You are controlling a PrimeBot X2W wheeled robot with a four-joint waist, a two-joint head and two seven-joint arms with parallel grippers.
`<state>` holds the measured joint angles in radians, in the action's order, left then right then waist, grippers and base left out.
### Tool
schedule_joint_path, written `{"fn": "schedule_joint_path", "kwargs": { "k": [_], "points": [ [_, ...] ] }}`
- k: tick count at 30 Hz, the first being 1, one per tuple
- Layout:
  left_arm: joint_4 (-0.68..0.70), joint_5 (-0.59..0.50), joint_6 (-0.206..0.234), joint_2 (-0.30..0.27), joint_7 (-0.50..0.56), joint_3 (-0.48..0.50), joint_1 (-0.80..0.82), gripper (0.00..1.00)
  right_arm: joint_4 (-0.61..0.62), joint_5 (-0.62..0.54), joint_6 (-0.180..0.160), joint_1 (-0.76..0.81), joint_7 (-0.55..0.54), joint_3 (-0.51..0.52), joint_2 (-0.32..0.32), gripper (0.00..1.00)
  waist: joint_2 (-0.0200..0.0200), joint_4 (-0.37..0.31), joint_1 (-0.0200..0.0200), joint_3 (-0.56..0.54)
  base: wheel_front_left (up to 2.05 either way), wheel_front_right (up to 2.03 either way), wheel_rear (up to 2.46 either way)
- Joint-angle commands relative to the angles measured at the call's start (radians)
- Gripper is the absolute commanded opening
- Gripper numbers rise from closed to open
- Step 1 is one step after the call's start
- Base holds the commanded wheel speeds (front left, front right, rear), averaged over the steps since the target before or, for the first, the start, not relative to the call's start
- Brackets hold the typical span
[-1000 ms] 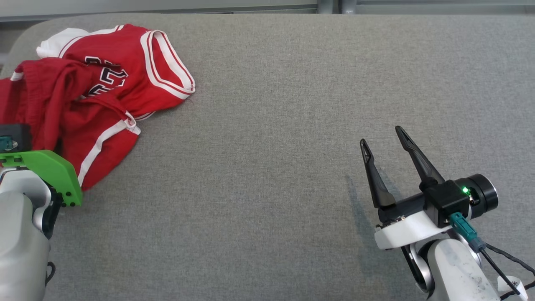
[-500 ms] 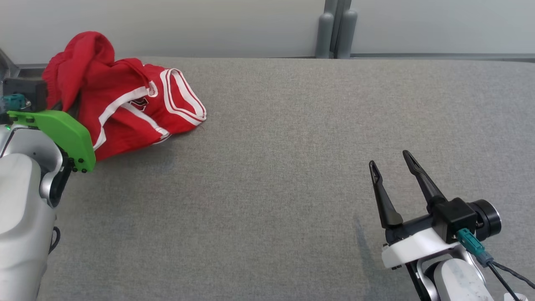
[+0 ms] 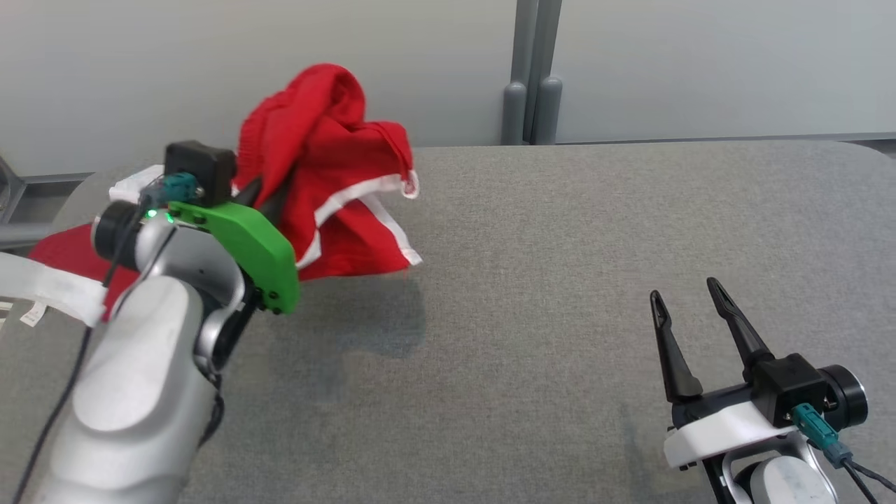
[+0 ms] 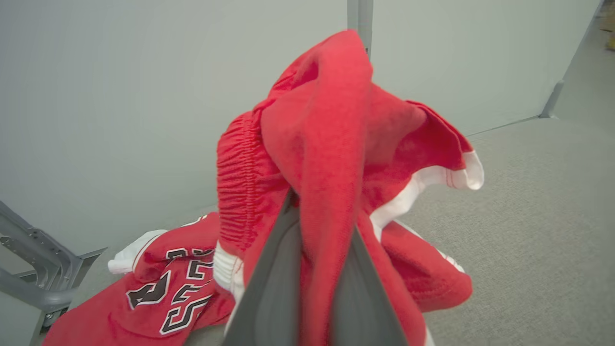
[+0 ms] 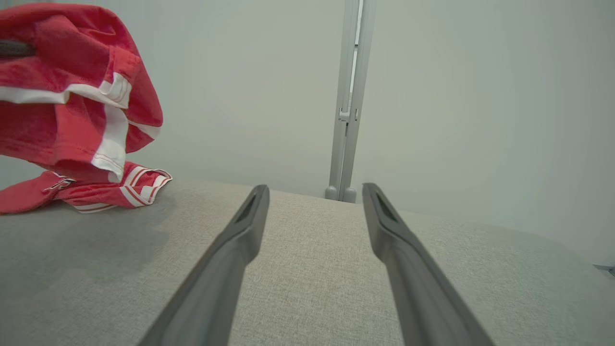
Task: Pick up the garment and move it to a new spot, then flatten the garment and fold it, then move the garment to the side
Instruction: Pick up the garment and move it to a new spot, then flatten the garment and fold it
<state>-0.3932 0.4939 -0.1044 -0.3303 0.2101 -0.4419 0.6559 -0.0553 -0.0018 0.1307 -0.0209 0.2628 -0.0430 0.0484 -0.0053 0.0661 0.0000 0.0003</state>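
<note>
Holding garment (image 3: 336,140) above table (image 3: 560,280) in pinched left gripper (image 3: 266,196) (right gripper (image 3: 693,336) wide, empty). Pick-up step; needs carrying to table centre next.

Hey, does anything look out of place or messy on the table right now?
The red shorts hang in a bunched wad from the shut left gripper, draped over it rather than spread out. A red jersey lies crumpled at the table's left end. Nothing looks torn or spilled.
</note>
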Motion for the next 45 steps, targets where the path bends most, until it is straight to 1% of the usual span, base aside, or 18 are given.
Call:
{"fn": "schedule_joint_path", "kwargs": {
  "k": [1, 5, 8, 11, 16, 21, 22, 24, 25, 26, 27, 31, 35, 41, 45],
  "points": [
    [0.020, 0.007, 0.018, 0.031, -0.003, -0.014, -0.038, 0.00, 0.006, -0.001, 0.000, 0.012, 0.003, 0.006, 0.004, 1.00, 0.0053, -0.025, 0.0000, 0.003, 0.00, 0.00, 0.00],
    [0.011, 0.019, 0.054, 0.120, -0.022, -0.053, -0.098, 0.00, 0.010, -0.002, 0.000, -0.006, 0.003, 0.009, 0.004, 1.00, 0.0053, -0.061, 0.0000, 0.027, 0.00, 0.00, 0.00],
    [-0.045, 0.028, 0.080, 0.186, -0.053, -0.066, -0.126, 0.00, 0.009, 0.004, 0.000, -0.024, 0.003, -0.001, 0.004, 1.00, 0.0053, -0.094, 0.0000, 0.050, 0.00, 0.00, 0.00],
    [-0.127, 0.024, 0.107, 0.228, -0.097, -0.078, -0.135, 0.00, 0.006, 0.011, 0.000, -0.039, 0.003, -0.017, 0.004, 1.00, 0.0053, -0.131, 0.0000, 0.076, 0.00, 0.00, 0.00],
    [-0.258, 0.046, 0.142, 0.267, -0.173, -0.086, -0.110, 0.00, 0.000, 0.022, 0.000, -0.064, 0.003, -0.032, 0.004, 1.00, 0.0053, -0.189, 0.0000, 0.117, 0.00, 0.00, 0.00],
    [-0.362, 0.080, 0.160, 0.277, -0.225, -0.113, -0.089, 0.00, -0.008, 0.030, 0.000, -0.077, 0.003, -0.047, 0.003, 1.00, 0.0053, -0.231, 0.0000, 0.141, 0.00, 0.00, 0.00],
    [-0.362, 0.080, 0.160, 0.277, -0.225, -0.113, -0.089, 0.00, -0.008, 0.030, 0.000, -0.077, 0.003, -0.047, 0.003, 1.00, 0.0053, -0.231, 0.0000, 0.141, 0.00, 0.00, 0.00],
    [-0.379, 0.113, 0.167, 0.279, -0.242, -0.142, -0.082, 0.00, -0.011, 0.034, 0.000, -0.085, 0.003, -0.053, 0.003, 1.00, 0.0053, -0.245, 0.0000, 0.144, 0.00, 0.00, 0.00],
    [-0.383, 0.126, 0.173, 0.279, -0.246, -0.161, -0.081, 0.20, -0.013, 0.035, 0.000, -0.086, 0.003, -0.054, 0.004, 1.00, 0.0053, -0.250, 0.0000, 0.144, 0.00, 0.00, 0.00],
    [-0.386, 0.166, 0.175, 0.279, -0.260, -0.203, -0.078, 0.91, -0.016, 0.036, 0.000, -0.087, 0.003, -0.055, 0.003, 1.00, 0.0053, -0.255, 0.0000, 0.145, 0.00, 0.00, 0.00],
    [-0.386, 0.184, 0.179, 0.278, -0.266, -0.220, -0.075, 1.00, -0.016, 0.036, 0.000, -0.089, 0.003, -0.054, 0.003, 1.00, 0.0053, -0.256, 0.0000, 0.145, 0.00, 0.00, 0.00],
    [-0.395, 0.236, 0.194, 0.277, -0.295, -0.281, -0.054, 1.00, -0.017, 0.033, 0.000, -0.087, 0.003, -0.043, 0.003, 1.00, 0.0053, -0.247, 0.0000, 0.141, 0.00, 0.00, 0.00],
    [-0.393, 0.271, 0.190, 0.278, -0.330, -0.322, -0.028, 1.00, -0.013, 0.027, 0.000, -0.075, 0.003, -0.029, 0.003, 1.00, 0.0053, -0.217, 0.0000, 0.128, 0.00, 0.00, 0.00],
    [-0.380, 0.312, 0.189, 0.278, -0.371, -0.351, 0.010, 1.00, -0.013, 0.024, 0.000, -0.063, 0.003, -0.017, 0.003, 1.00, 0.0053, -0.168, 0.0000, 0.102, 0.00, 0.00, 0.00],
    [-0.410, 0.315, 0.194, 0.271, -0.376, -0.348, 0.028, 1.00, -0.012, 0.024, 0.000, -0.053, 0.003, -0.016, 0.003, 1.00, 0.0053, -0.148, 0.0000, 0.089, 0.00, 0.00, 0.00]
  ]
}}
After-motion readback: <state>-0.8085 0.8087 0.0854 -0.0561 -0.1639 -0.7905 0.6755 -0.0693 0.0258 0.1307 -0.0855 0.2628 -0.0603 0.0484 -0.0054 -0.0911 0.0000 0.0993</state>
